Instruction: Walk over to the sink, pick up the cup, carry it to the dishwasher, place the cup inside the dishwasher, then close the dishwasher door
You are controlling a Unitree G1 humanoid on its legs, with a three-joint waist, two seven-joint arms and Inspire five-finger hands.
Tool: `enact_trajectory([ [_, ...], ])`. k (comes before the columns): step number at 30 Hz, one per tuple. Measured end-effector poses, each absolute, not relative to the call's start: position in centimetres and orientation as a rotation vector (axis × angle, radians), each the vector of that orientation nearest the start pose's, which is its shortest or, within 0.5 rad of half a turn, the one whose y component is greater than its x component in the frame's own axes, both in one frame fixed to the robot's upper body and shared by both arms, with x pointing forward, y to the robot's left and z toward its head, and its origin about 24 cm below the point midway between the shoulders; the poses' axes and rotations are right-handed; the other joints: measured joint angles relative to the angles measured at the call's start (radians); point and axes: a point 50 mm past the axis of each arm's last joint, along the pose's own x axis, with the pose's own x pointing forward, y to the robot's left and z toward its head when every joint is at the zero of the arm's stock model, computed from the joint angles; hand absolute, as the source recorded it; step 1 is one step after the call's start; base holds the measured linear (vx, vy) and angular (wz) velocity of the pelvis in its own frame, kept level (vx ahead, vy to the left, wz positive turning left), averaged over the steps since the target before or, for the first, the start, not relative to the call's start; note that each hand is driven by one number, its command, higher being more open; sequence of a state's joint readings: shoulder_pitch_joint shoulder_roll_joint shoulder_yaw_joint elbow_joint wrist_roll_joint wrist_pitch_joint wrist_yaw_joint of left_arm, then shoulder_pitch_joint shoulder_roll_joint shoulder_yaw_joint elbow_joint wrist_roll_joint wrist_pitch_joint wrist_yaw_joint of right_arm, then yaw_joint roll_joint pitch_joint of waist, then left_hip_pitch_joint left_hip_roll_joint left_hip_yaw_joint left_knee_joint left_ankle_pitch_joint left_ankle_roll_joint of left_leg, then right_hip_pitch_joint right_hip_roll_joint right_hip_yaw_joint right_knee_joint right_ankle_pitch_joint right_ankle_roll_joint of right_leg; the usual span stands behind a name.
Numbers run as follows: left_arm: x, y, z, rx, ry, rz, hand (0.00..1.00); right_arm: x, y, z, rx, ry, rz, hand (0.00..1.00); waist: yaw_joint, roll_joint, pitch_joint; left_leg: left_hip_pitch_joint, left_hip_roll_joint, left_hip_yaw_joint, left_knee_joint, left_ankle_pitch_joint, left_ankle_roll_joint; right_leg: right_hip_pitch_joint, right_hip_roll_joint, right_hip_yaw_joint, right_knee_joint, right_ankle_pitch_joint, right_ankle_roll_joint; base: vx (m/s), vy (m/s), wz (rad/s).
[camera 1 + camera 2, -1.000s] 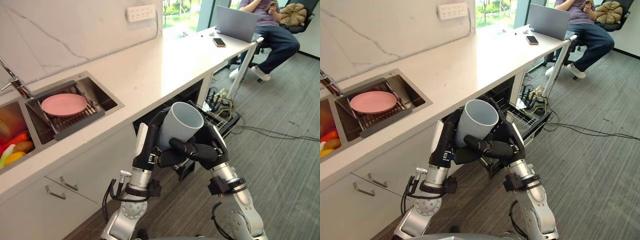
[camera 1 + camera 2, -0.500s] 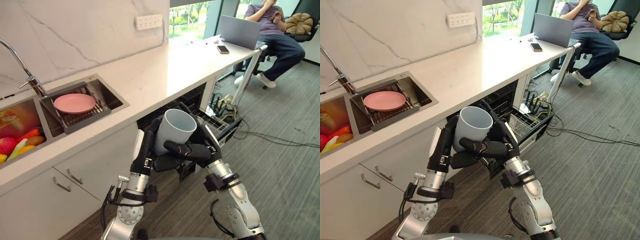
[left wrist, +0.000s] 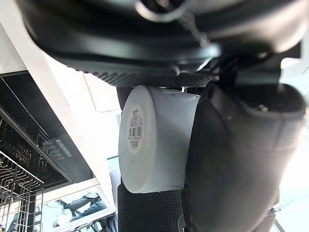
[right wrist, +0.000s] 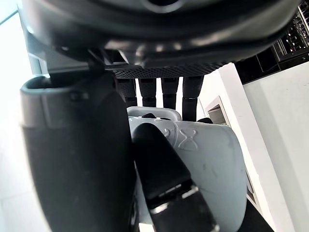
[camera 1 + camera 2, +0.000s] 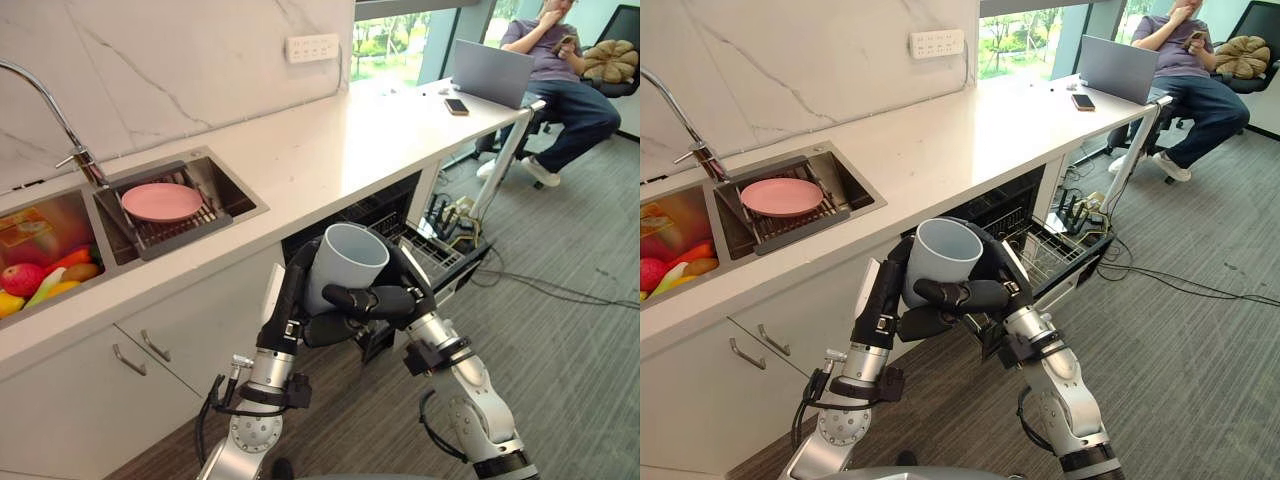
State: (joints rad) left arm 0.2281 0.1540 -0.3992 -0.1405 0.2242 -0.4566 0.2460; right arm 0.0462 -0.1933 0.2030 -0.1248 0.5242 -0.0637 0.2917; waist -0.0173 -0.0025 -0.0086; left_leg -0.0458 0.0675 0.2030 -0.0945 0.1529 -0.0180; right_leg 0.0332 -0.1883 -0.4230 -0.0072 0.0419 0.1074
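Close in front, both hands grip the grey cup (image 5: 345,262) upright. The left hand (image 5: 291,300) curls round its 9 o'clock side and the right hand (image 5: 392,298) wraps its 3 o'clock side, hiding the lower wall. At 1 o'clock the open dishwasher (image 5: 440,256) is partly covered by the hands. Free floor (image 5: 580,360) lies at 3 o'clock. Far at 10 o'clock, the sink (image 5: 226,186) holds a pink plate (image 5: 162,201).

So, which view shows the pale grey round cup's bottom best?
Left wrist view: the pale grey round cup turns its stickered base to it. Both eye views show its open rim; the right wrist view, its side.
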Motion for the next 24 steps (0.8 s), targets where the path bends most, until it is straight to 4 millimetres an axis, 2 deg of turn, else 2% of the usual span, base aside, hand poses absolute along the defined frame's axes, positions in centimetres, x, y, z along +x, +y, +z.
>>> enact_trajectory([
  [4, 18.6, 9.3, 6.0, 0.161, -0.393, -0.187, 0.00, 23.5, -12.3, 6.5, 0.344, -0.116, 0.492, 0.00, 0.000, -0.001, -0.001, -0.004, 0.000, -0.002, 0.000, 0.000, 0.000, -0.001, 0.001, 0.000, -0.001, 0.001, -0.001, 0.00, 0.000, 0.00],
  [5, 18.6, 9.3, 6.0, 0.159, -0.392, -0.186, 1.00, 23.5, -12.3, 6.5, 0.344, -0.117, 0.491, 0.00, 0.000, -0.001, -0.001, -0.004, 0.000, -0.002, 0.000, 0.001, 0.000, -0.002, 0.001, 0.000, -0.002, 0.001, -0.001, 0.00, 0.000, 0.00],
  [9, 18.5, 9.3, 5.9, 0.133, -0.381, -0.194, 1.00, 23.5, -12.3, 6.5, 0.359, -0.123, 0.479, 0.00, 0.000, -0.001, -0.001, -0.004, 0.000, -0.001, 0.000, 0.001, 0.000, -0.002, 0.001, 0.002, -0.002, 0.002, -0.001, 0.00, 0.000, 0.00],
  [12, 18.2, 9.1, 5.8, 0.116, -0.375, -0.218, 1.00, 23.6, -12.4, 6.2, 0.446, -0.110, 0.464, 0.00, 0.000, -0.001, -0.001, -0.004, 0.001, -0.001, 0.000, 0.001, 0.000, -0.002, 0.002, 0.003, -0.002, 0.003, -0.001, 0.00, 0.000, 0.00],
  [16, 17.5, 8.5, 5.8, 0.095, -0.391, -0.263, 1.00, 23.6, -12.0, 5.3, 0.741, -0.089, 0.375, 0.00, 0.001, -0.001, -0.001, -0.002, 0.002, 0.003, 0.000, 0.002, -0.001, -0.002, 0.005, 0.006, -0.002, 0.003, -0.002, 0.00, 0.000, 0.00],
  [24, 16.1, 7.2, 5.4, 0.044, -0.372, -0.330, 1.00, 22.8, -13.3, 3.1, 1.024, -0.059, 0.168, 0.00, 0.004, -0.001, -0.001, 0.002, 0.007, 0.011, 0.000, -0.001, -0.004, 0.001, 0.008, 0.010, -0.013, 0.002, 0.000, 0.00, 0.000, -0.02],
])
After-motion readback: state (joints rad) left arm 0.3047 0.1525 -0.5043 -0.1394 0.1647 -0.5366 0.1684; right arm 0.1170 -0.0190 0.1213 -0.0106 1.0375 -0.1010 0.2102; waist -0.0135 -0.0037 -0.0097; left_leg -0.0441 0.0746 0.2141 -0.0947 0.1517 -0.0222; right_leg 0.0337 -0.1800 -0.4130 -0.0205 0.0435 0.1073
